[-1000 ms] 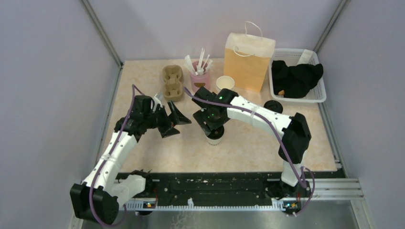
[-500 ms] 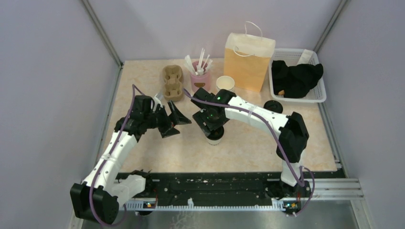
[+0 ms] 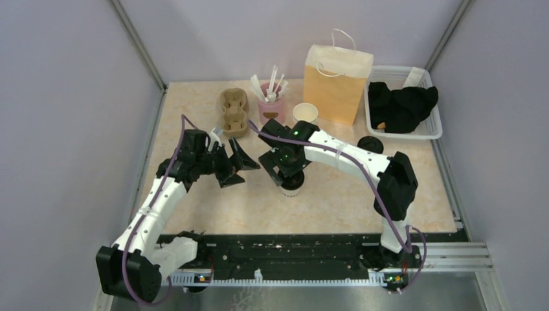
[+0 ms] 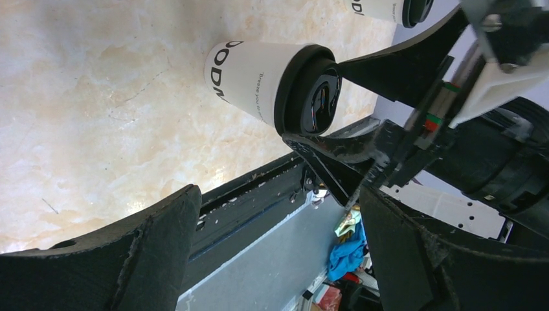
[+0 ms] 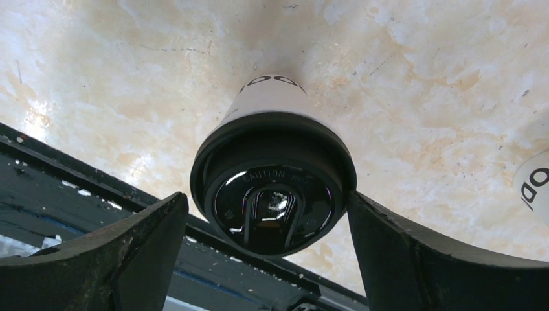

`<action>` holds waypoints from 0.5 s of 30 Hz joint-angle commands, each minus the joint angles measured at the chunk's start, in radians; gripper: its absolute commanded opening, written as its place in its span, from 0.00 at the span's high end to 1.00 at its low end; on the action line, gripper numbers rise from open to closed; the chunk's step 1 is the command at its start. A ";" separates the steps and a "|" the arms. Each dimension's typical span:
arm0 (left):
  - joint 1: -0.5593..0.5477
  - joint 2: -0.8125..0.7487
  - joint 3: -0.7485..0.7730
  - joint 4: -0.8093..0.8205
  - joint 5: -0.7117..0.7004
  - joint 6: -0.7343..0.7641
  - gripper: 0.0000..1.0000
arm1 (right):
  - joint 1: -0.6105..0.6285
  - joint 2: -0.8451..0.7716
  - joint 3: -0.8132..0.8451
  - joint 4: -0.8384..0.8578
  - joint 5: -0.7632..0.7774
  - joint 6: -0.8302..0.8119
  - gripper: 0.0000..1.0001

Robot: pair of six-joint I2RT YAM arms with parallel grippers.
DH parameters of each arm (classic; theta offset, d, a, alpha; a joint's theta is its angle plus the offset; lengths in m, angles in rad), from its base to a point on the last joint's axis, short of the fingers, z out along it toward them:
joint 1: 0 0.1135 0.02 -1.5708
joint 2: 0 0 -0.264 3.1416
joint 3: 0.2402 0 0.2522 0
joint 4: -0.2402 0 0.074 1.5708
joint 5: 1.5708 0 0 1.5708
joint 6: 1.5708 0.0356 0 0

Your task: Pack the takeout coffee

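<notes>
One takeout coffee point(image 3: 291, 184), a white cup with dark lettering and a black lid, stands upright mid-table. It also shows in the right wrist view point(image 5: 272, 97) and the left wrist view point(image 4: 249, 74). My right gripper point(image 3: 285, 170) point(image 5: 267, 201) is open just above it, one finger on each side of the lid point(image 5: 272, 188). The right finger point(image 5: 388, 240) touches the lid's rim; the left finger stands apart. My left gripper point(image 3: 236, 162) point(image 4: 278, 214) is open and empty, left of the cup. A second lidded cup point(image 3: 370, 144) point(image 4: 388, 6) point(image 5: 534, 188) stands further right.
At the back stand a brown pulp cup carrier point(image 3: 234, 111), a pink cup of stirrers point(image 3: 272, 103), a lidless white cup point(image 3: 305, 113) and a tan paper bag point(image 3: 336, 84). A white basket point(image 3: 435, 133) of black items sits at the back right. A black rail point(image 3: 291, 249) runs along the near edge.
My right gripper has shifted very slightly over the cup. The cup and the left arm have not visibly moved.
</notes>
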 commanded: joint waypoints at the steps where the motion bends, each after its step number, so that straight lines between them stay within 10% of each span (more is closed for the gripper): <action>1: 0.003 0.040 -0.018 0.051 0.077 0.023 0.02 | 0.011 -0.033 0.105 -0.033 -0.009 0.020 0.07; 8: -0.039 0.155 -0.019 0.140 0.151 0.013 0.07 | -0.052 -0.153 0.154 -0.057 -0.148 0.055 0.06; 15: -0.089 0.288 0.006 0.229 0.197 0.010 0.30 | -0.364 -0.415 -0.385 0.391 -0.599 0.177 0.25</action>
